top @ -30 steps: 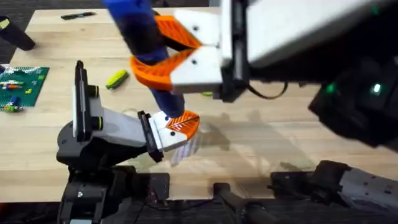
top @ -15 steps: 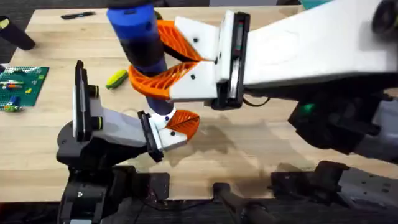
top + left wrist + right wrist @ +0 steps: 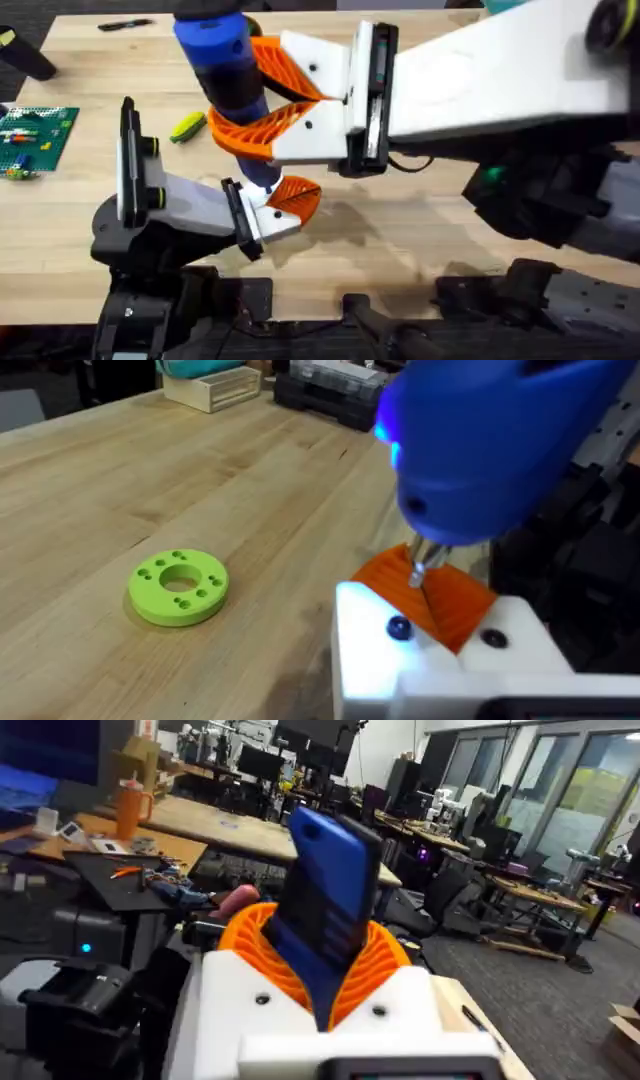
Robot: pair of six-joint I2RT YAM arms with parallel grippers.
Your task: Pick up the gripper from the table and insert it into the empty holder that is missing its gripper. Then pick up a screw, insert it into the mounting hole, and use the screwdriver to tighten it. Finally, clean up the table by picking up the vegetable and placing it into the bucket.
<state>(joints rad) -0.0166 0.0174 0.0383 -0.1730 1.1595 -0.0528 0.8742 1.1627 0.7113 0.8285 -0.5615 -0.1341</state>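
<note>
Screw-tightening step, by my read; my right gripper [image 3: 262, 95] is clenched on the bright blue cylindrical powered screwdriver [image 3: 225, 60], tip down on the small orange ribbed plastic gripper [image 3: 292, 196] seated in the white angular plastic holder [image 3: 262, 215] of my left gripper just below my right fingers; my left gripper is closed. Next: keep the bit square in the screw head [image 3: 400, 628] and drive. Yellow-green toy vegetable [image 3: 187, 126] lies beside the driver; cleanup pending.

The screwdriver [image 3: 226, 75] ran off the top edge of the overhead frame, and its tip was hidden behind the holder [image 3: 262, 214]. In the left wrist view its blue body [image 3: 490, 445] loomed blurred, cut by the upper right corner. The vegetable [image 3: 187, 126] was too small to make out.
</note>
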